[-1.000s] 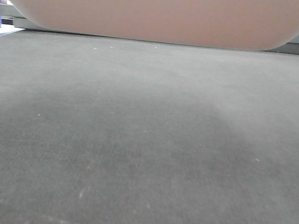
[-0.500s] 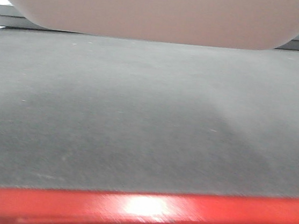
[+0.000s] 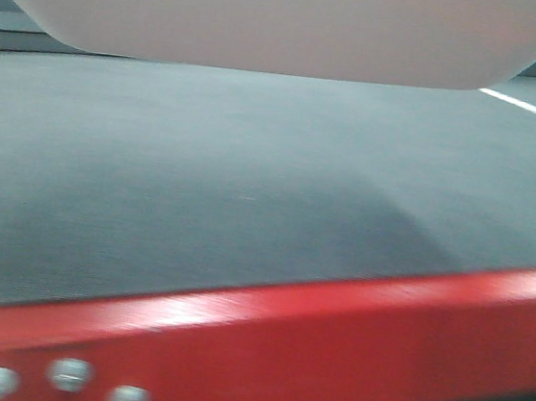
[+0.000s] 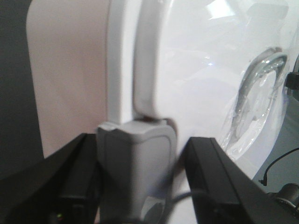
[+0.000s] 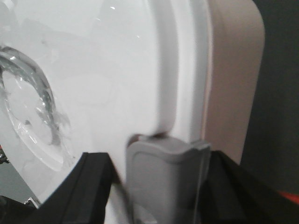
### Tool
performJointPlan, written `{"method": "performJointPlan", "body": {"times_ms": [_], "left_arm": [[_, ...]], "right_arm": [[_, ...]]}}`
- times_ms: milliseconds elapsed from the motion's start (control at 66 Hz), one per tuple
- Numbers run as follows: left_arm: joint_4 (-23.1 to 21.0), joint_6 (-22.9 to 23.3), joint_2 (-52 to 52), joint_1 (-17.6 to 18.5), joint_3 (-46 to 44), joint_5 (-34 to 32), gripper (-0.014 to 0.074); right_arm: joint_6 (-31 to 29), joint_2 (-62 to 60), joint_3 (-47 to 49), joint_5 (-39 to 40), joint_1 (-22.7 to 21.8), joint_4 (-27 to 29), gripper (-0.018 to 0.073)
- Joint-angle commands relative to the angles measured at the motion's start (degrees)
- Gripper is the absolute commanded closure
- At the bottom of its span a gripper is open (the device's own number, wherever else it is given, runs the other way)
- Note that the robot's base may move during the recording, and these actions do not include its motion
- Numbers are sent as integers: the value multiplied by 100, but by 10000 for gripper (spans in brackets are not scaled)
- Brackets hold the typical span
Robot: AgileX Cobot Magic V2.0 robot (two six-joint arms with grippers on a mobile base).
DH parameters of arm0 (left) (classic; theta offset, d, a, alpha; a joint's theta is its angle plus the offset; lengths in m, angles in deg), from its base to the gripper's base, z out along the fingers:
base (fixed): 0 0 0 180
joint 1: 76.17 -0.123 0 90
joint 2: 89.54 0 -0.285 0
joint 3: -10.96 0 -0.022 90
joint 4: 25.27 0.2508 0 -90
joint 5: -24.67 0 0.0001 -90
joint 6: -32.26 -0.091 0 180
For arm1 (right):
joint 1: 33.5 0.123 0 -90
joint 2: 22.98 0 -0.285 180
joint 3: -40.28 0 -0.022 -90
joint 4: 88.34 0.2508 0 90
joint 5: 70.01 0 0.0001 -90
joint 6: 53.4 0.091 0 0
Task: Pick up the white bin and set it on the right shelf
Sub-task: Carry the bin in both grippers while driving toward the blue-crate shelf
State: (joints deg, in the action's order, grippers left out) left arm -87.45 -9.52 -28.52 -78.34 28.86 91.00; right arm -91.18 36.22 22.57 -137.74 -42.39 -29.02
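The white bin fills the top of the front view, its pale pinkish underside hanging above the dark table mat. In the left wrist view my left gripper is shut on the grey latch at the bin's end, beside the glossy lid with its recessed handle. My right gripper holds the matching grey latch at the other end of the lid. The right shelf is out of view.
The table's red front frame crosses the bottom of the front view, slanting up to the right, with three bolts at the lower left. A white line runs at the far right, across the mat.
The front view has drawn back from the table: the red frame rose into view and grew. The blue bins at the far left dropped out of view. The bin stays at the top.
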Motion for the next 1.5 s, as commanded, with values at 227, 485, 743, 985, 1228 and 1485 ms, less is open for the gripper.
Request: {"method": "performJointPlan", "body": {"times_ms": [227,485,743,985,1228,1485], "left_arm": [[-1098,-76,-111,95,-209,388,357],[-1098,-76,-111,95,-209,388,357],[-1098,-76,-111,95,-209,388,357],[-1098,-76,-111,95,-209,388,357],[-1098,-76,-111,95,-209,388,357],[-1098,-76,-111,95,-209,388,357]], "right_arm": [[-49,-63,207,-566,66,1189,162],[-49,-63,207,-566,66,1189,162],[-49,-63,207,-566,66,1189,162],[-49,-63,207,-566,66,1189,162],[-49,-63,207,-566,66,1189,162],[-49,-63,207,-566,66,1189,162]]}}
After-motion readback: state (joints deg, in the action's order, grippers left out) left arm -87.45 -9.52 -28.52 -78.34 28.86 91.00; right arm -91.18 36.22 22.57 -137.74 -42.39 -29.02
